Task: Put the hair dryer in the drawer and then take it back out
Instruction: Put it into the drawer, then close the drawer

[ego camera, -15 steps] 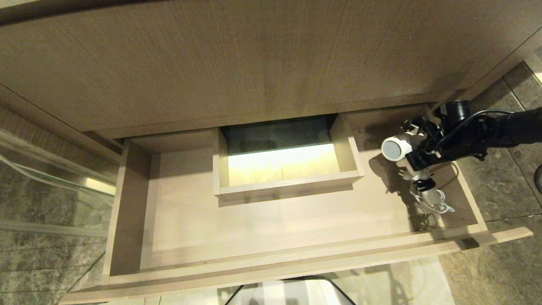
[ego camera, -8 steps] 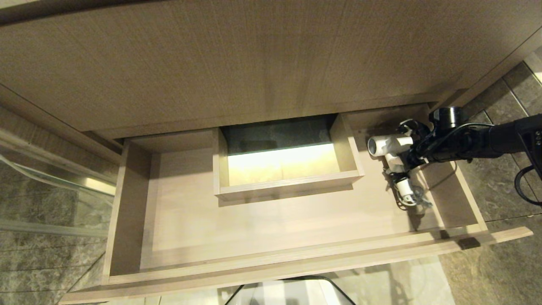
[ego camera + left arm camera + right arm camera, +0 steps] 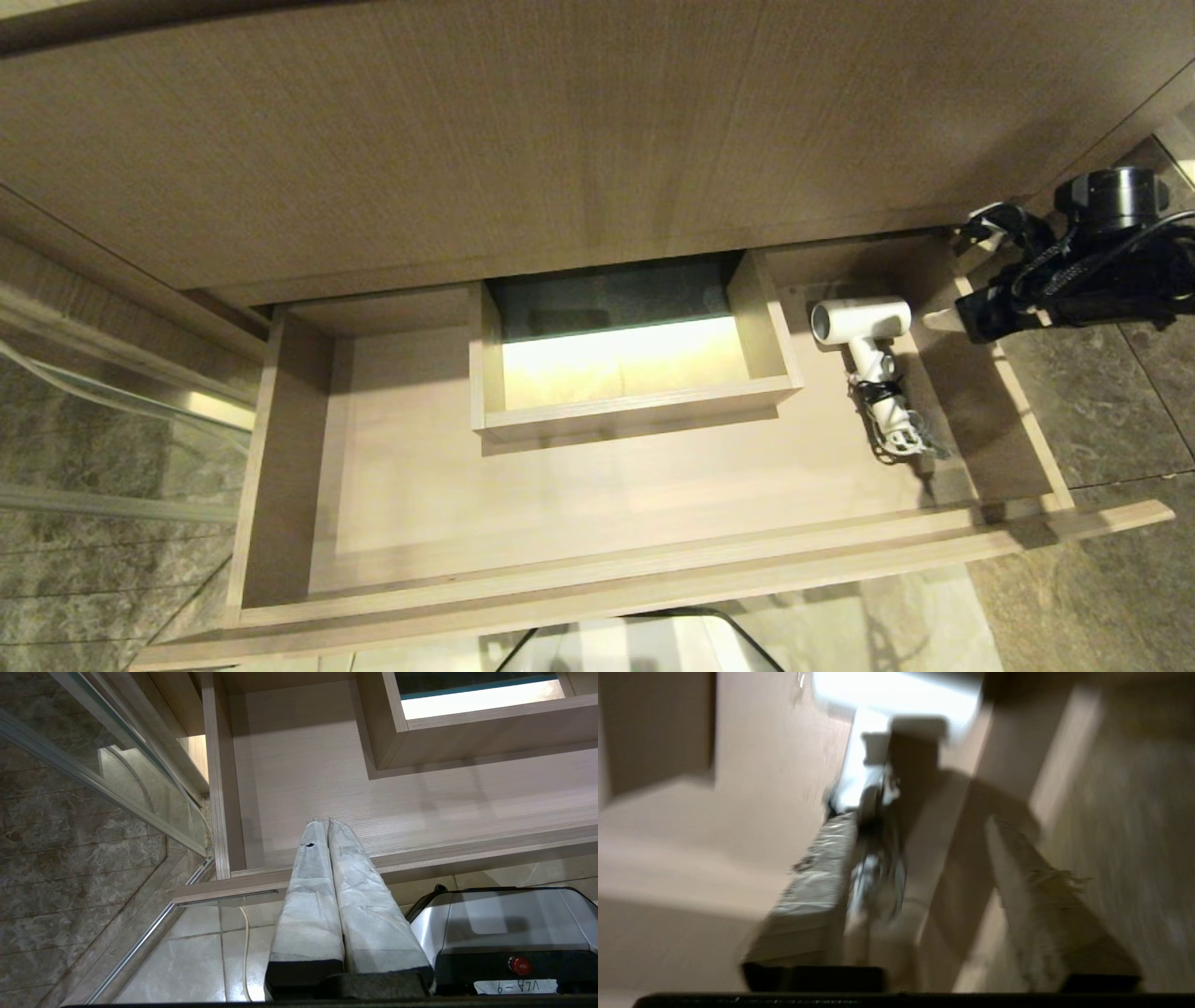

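From the head view, the hair dryer (image 3: 864, 327) is seen lying on the floor of the open drawer (image 3: 607, 485), at its right end beside the boxed cut-out (image 3: 635, 355), cord bundled toward the front. The right claw (image 3: 962, 280) is held over the drawer's right wall, apart from the dryer; the head view shows the fingers (image 3: 817, 891) spread and empty. The left claw (image 3: 324, 823), pressed together, appears in its wrist view alone, before the drawer's front
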Controlling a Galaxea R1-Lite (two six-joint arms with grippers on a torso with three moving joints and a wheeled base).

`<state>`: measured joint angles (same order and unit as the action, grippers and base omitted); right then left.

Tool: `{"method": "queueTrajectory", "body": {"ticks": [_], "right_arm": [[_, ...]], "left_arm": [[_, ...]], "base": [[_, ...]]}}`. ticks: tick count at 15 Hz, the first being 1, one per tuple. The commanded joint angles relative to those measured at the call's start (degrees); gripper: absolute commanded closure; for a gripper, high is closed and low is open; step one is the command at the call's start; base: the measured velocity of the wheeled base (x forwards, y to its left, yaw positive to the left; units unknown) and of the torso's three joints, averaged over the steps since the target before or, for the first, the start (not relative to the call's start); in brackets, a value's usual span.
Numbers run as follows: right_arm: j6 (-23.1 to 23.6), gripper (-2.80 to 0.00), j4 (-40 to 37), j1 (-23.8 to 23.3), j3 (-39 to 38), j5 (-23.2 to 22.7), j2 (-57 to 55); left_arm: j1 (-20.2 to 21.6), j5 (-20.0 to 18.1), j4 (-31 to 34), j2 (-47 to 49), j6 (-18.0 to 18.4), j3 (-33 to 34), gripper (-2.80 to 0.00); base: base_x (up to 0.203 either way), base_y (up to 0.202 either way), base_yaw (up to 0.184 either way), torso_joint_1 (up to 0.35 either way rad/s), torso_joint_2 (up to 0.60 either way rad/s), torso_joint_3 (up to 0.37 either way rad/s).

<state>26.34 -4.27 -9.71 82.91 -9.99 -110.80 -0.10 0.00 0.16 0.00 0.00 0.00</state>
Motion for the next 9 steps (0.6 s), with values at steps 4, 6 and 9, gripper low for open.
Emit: {"method": "queueTrajectory", "body": {"ticks": [4,6,9], "right_arm": [[-1.0,0.0,-8.52,-2.81,-29.68,0.24,25.97],[-1.08,0.0,-9.92,-4.46,-37.21,1.83,28.86],[-0.99,0.0,-10.92,-5.28,-41.92,11.49,25.61]], "left_arm": [[0.01,0.0,0.02,0.0,0.0,0.0,0.0],[0.01,0.0,0.02,0.0,0.0,0.0,0.0],[0.01,0.0,0.02,0.0,0.0,0.0,0.0]], "base": [[0.0,0.0,0.0,0.0,0.0,0.0],[0.0,0.0,0.0,0.0,0.0,0.0],[0.0,0.0,0.0,0.0,0.0,0.0]]}}
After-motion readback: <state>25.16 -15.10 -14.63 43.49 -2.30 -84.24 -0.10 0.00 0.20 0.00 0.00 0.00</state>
